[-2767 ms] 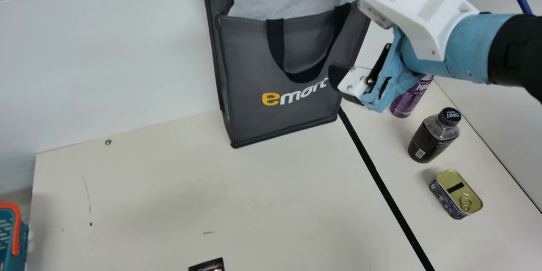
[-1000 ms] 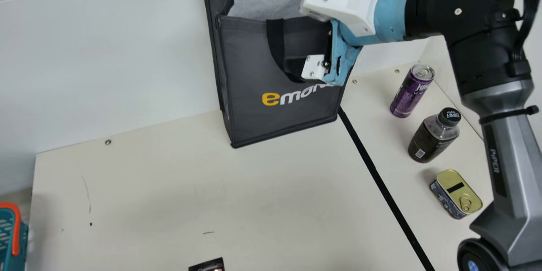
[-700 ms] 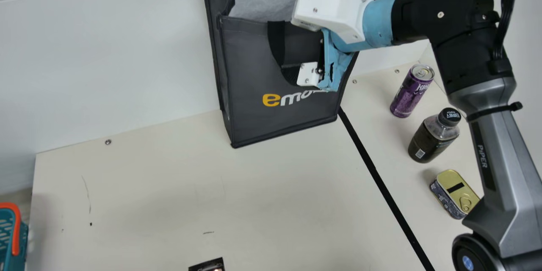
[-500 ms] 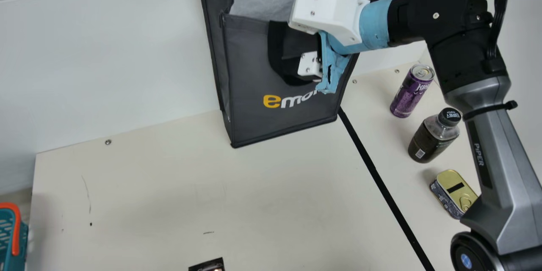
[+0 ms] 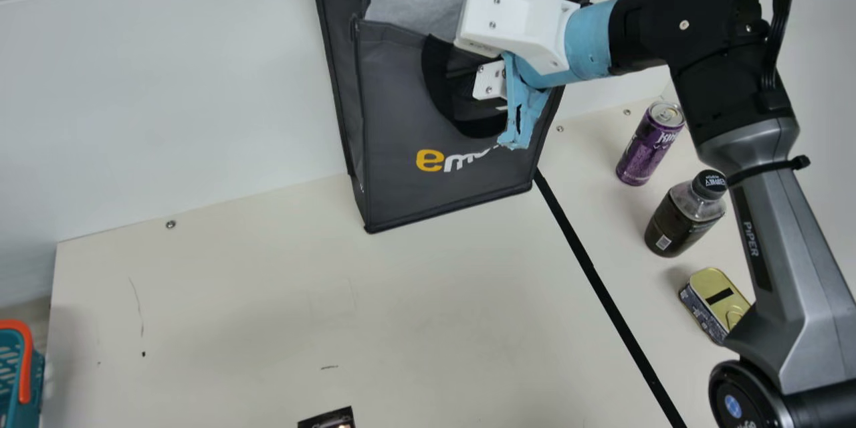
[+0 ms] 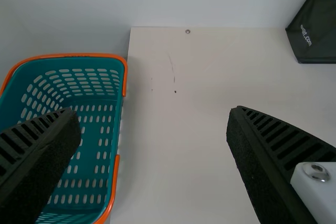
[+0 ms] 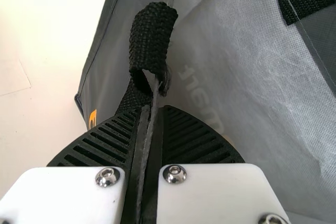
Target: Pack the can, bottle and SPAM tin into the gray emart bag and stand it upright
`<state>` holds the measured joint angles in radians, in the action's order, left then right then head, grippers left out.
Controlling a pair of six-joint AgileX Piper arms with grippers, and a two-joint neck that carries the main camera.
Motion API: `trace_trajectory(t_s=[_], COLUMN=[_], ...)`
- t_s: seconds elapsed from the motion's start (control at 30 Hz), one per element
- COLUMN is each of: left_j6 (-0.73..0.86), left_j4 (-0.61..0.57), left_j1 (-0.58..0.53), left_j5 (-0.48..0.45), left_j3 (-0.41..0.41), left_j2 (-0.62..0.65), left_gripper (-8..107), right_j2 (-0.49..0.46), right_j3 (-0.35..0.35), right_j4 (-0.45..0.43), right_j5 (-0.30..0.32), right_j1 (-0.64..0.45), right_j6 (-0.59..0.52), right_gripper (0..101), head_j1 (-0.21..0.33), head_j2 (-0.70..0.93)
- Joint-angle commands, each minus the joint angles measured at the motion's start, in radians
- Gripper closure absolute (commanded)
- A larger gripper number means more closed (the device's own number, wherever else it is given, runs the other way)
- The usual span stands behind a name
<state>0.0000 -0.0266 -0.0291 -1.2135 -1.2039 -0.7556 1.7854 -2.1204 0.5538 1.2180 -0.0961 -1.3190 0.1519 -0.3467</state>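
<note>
Since the earlier frames, the right gripper (image 5: 465, 85) has swung leftward to the front of the gray emart bag (image 5: 401, 107), whose upper left corner has shifted slightly left. Its fingers are clamped on the bag's gray fabric edge, with a black handle (image 7: 149, 40) at their tips. The bag stands at upper centre. At right, outside it, the purple can (image 5: 645, 150) stands above the dark bottle (image 5: 677, 224); below lies the SPAM tin (image 5: 712, 294), partly behind the right arm. The left gripper's (image 6: 154, 113) fingers are wide apart.
</note>
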Motion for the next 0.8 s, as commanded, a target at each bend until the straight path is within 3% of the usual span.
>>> trace_trajectory(t_s=[0.0, 0.77], left_j6=[0.0, 0.0], left_j4=[0.0, 0.0], left_j1=[0.0, 0.0], left_j5=[0.0, 0.0], left_j3=[0.0, 0.0], left_j2=[0.0, 0.0], left_gripper=[9, 9], right_j2=[-0.005, -0.107], right_j3=[0.0, -0.003], right_j4=[0.001, -0.03], right_j5=[0.002, 0.002], right_j1=[0.002, 0.033], right_j6=[0.0, 0.059], right_gripper=[101, 101], head_j1=[0.023, 0.023], head_j2=[-0.002, -0.002])
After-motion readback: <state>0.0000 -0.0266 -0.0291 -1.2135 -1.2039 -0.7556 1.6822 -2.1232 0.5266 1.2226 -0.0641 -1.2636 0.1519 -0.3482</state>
